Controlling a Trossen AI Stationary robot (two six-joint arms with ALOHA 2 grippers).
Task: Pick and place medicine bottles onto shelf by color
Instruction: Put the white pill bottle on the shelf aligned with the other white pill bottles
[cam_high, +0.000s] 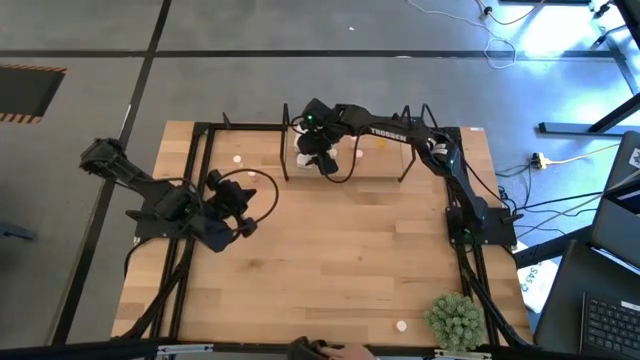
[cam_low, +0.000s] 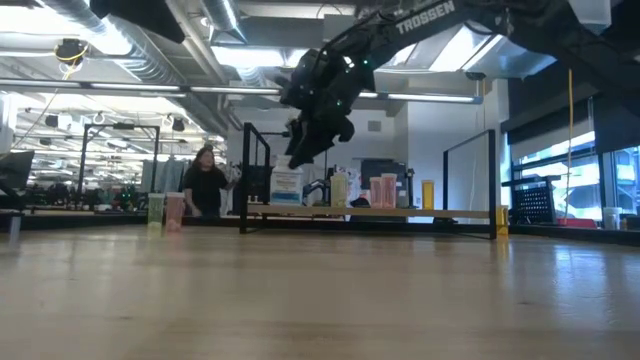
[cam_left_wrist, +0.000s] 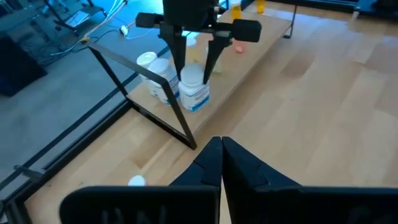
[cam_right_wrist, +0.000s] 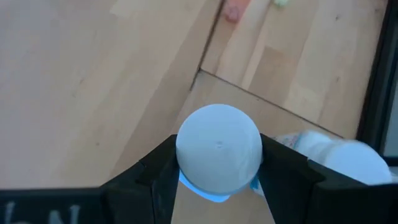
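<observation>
My right gripper hangs over the left end of the shelf and is shut on a chunky white medicine bottle. Two more white bottles are on the shelf base just beside it, both of them standing upright. Smaller pink and orange bottles stand farther along the shelf. My left gripper is shut with nothing in it, over the table's left part, pointing toward the shelf. My right gripper pinches the white bottle at its top, the round cap sitting between the two fingers. The fingers come from above, pointing steeply down. The bottle stands upright below the fingertips, still on the shelf base.
Loose green and pink bottles stand on the table left of the shelf, and a small white thing lies near the front edge. A green bushy plant stands at the front right corner. A black frame rims the tabletop. A person stands in the room behind.
</observation>
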